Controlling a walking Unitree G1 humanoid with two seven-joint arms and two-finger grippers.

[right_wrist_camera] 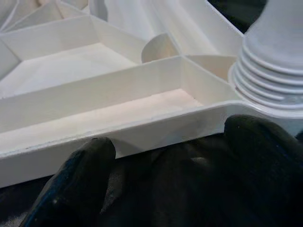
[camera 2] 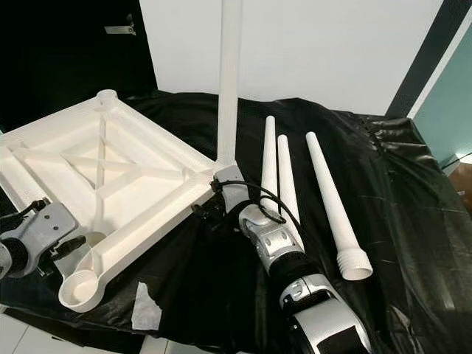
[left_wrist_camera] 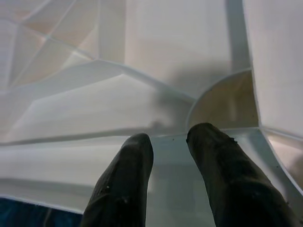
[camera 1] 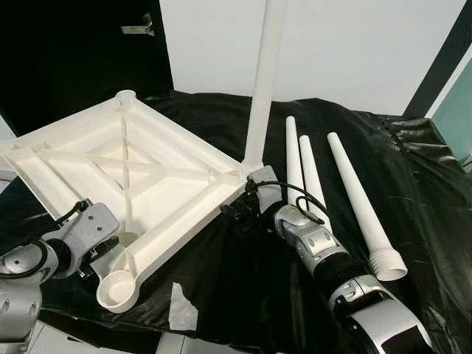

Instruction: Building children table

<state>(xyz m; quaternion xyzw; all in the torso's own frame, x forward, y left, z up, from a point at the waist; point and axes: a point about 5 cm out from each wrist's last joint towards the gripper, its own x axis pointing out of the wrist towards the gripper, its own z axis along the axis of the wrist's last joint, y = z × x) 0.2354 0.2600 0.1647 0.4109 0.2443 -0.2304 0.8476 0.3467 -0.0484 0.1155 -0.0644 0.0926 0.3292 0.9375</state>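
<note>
The white table top [camera 1: 70,158] lies upside down on a black cloth, ribs upward. One white leg [camera 1: 262,88] stands upright, its threaded base [right_wrist_camera: 274,75] in the corner socket nearest my right arm. My right gripper [camera 1: 245,205] sits low at that corner, open, its fingertips [right_wrist_camera: 94,153] just short of the table top's rim [right_wrist_camera: 118,127]. My left gripper [camera 1: 99,251] is at the near left edge, open by a narrow gap, its fingers [left_wrist_camera: 132,161] over the table top's ribbed inside. Three loose legs [camera 1: 361,199] lie to the right.
An empty corner socket [camera 1: 118,289] faces up at the near edge. A scrap of white paper [camera 1: 182,308] lies on the cloth [camera 1: 428,214] beside it. A dark door with a handle [camera 1: 140,28] stands behind on the left, a white wall behind the legs.
</note>
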